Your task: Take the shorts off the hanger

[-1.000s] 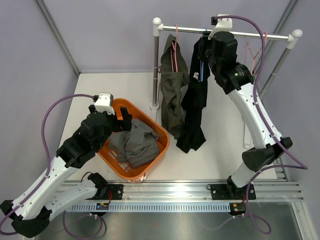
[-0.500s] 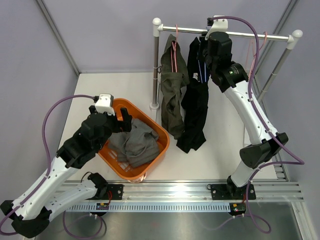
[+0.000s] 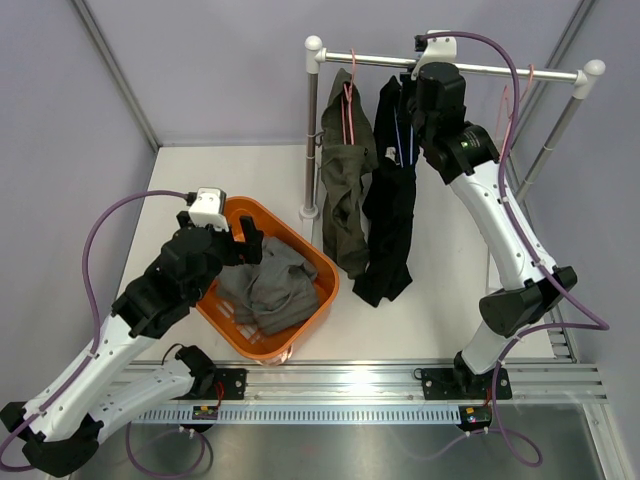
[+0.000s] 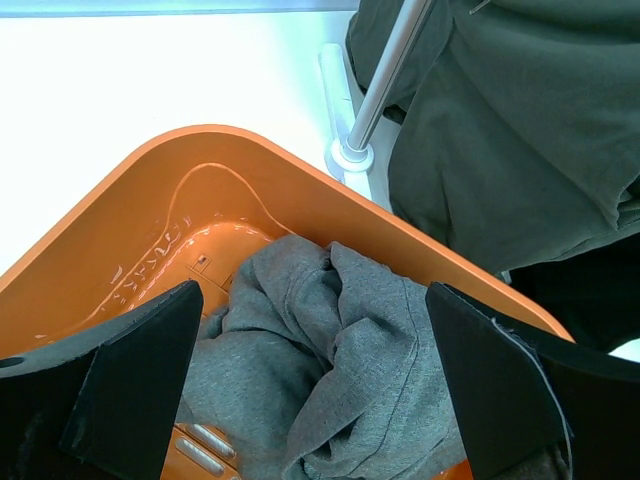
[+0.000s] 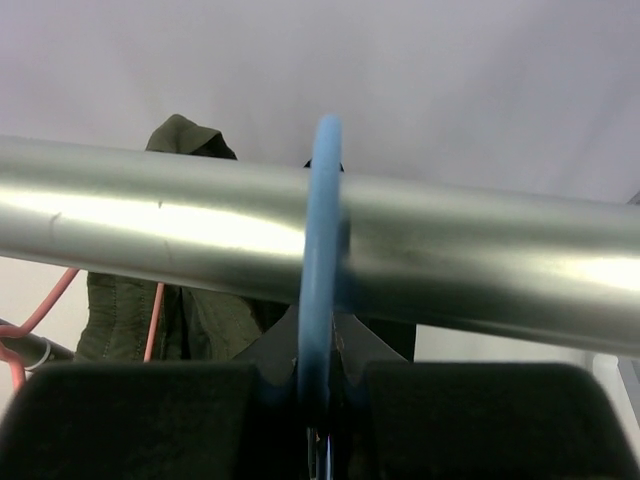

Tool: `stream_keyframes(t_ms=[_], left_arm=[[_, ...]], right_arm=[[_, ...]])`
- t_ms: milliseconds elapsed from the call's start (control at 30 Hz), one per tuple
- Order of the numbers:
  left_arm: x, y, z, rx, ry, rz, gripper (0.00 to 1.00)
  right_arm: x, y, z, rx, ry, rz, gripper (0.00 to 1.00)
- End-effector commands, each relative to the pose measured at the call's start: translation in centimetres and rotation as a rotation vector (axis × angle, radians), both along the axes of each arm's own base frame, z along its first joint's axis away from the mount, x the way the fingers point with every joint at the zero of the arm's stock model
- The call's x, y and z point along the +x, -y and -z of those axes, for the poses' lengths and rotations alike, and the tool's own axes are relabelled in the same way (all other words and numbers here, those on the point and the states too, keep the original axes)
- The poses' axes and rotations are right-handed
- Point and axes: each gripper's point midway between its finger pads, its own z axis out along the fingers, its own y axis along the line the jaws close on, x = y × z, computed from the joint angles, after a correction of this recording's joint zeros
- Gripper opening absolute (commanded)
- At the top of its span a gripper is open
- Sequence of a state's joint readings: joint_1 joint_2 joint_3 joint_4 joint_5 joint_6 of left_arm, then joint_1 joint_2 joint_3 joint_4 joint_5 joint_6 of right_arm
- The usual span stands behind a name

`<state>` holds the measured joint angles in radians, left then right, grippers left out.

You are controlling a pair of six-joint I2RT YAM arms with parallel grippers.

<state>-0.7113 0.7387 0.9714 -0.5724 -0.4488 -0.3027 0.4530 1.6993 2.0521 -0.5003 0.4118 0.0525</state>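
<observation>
Up at the steel rail (image 5: 150,215), the right gripper (image 5: 318,395) is clamping the blue hanger hook (image 5: 322,250), black shorts (image 3: 390,230) dangling beneath, and lifting straight up should clear it, while the left gripper (image 4: 315,370) is hovering wide-open over the orange basket (image 4: 300,195).

Top external: fixed, high above and behind the arm bases, angled down and forward. It takes in the whole table, with the clothes rail (image 3: 500,70) at the far side.

Left wrist: well short of the rail, close over the orange basket (image 4: 300,205), facing the rail's upright post (image 4: 385,80).

Right wrist: just above the rail, looking down across it, with the blue hanger hook (image 5: 320,250) at centre.

Shared: the olive garment (image 5: 190,315), hanging from the rail beside the hook, shows in all three views.
</observation>
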Motion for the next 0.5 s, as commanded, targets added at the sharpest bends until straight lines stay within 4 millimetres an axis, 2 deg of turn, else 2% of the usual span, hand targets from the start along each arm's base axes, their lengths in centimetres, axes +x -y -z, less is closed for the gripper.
stream_keyframes(t_ms=[0,133,167,300,333,367,467], left_arm=[[0.5,0.3,-3.2,-0.052,0.087,0.007,0.99],[0.9,1.3,-5.0,-0.053,0.106,0.049,0.99],[1.2,1.8,-6.1,-0.057,0.112,0.062,0.99],[2.2,3.6,-9.5,-0.081,0.143,0.108,0.99],[2.5,4.3,-10.0,-0.087,0.148,0.129,0.99],[2.7,4.7,-10.5,-0.091,0.150,0.138,0.99],[4.0,6.6,-12.1,-0.103,0.147,0.170,0.99]], right_arm=[[-2.3,1.8,-6.1,0.033,0.133,0.042,0.00],[-4.6,2.7,-8.7,0.047,0.174,0.027,0.00],[-5.0,2.7,-9.0,0.054,0.179,0.015,0.00],[-6.7,3.3,-9.5,0.063,0.178,0.006,0.00],[-7.6,3.8,-10.1,0.067,0.190,0.011,0.00],[-7.6,3.8,-9.5,0.061,0.178,0.012,0.00],[-9.3,4.4,-9.9,0.069,0.187,0.001,0.00]])
